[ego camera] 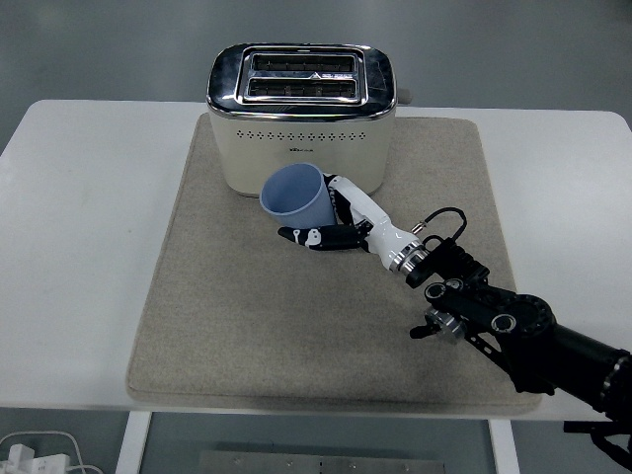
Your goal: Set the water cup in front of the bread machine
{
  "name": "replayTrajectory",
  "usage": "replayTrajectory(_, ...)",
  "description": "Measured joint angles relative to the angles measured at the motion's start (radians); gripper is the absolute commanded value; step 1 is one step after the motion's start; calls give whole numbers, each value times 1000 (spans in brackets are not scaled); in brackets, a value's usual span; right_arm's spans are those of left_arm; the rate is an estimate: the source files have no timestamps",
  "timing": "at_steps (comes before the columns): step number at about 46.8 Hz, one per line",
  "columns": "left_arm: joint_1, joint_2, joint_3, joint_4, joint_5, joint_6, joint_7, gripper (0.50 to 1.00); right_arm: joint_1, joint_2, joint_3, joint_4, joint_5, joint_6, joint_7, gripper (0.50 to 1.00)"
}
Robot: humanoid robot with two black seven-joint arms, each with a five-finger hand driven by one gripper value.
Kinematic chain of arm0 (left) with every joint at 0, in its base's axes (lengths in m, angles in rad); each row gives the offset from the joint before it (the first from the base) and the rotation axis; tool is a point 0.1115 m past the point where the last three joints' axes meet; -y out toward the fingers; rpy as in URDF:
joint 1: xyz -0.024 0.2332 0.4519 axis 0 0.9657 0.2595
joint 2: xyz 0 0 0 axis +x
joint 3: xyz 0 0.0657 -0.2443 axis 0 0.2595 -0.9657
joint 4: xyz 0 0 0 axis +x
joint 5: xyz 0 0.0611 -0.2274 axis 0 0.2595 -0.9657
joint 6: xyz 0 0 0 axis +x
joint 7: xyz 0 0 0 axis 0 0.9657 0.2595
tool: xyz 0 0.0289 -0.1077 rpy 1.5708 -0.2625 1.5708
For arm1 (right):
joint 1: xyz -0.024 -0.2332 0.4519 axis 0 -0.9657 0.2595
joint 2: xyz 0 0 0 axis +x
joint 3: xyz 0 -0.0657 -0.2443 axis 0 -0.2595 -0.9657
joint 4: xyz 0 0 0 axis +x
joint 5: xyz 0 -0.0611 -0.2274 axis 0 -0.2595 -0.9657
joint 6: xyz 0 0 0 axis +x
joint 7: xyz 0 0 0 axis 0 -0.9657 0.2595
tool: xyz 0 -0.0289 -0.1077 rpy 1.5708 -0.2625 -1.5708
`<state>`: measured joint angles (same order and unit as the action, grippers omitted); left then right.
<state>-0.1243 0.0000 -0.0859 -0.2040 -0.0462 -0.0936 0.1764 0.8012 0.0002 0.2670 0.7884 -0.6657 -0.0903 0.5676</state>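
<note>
A light blue water cup (296, 196) is tilted toward the left, just in front of the cream bread machine (301, 118) with its chrome top. My right hand (331, 219) is curled around the cup from the right, thumb below it and fingers behind. The black right arm (494, 316) reaches in from the lower right. I cannot tell whether the cup's base touches the mat. The left arm is out of sight.
A beige mat (247, 316) covers the middle of the white table (69, 247), with the bread machine standing on its far part. A white power strip (30, 456) lies on the floor at the bottom left.
</note>
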Motion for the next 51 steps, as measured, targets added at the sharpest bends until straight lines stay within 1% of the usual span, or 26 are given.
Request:
replayTrajectory(16, -1, 0, 0, -9, 0, 0, 0, 1000, -6, 0, 3, 11, 2, -20, -2, 500)
replayTrajectory(25, -2, 0, 0, -12, 0, 0, 0, 1000, -5, 0, 8, 17, 73, -19, -5, 500)
replayTrajectory(33, -2, 0, 0, -12, -1, 0, 0, 1000, -6, 0, 9, 17, 87, -17, -4, 500)
replayTrajectory(35, -2, 0, 0, -12, -1, 0, 0, 1000, -8, 0, 11, 17, 87, -17, -3, 537)
replayTrajectory(37, -2, 0, 0, -12, -1, 0, 0, 1000, -13, 0, 14, 17, 88, -18, -3, 547)
replayTrajectory(39, -2, 0, 0, -12, -1, 0, 0, 1000, -19, 0, 17, 17, 92, -18, -2, 574)
replayTrajectory(44, -2, 0, 0, -11, -1, 0, 0, 1000, -27, 0, 18, 17, 112, -16, -2, 607)
replayTrajectory(51, -2, 0, 0, -10, -1, 0, 0, 1000, -34, 0, 21, 17, 181, -14, -2, 643)
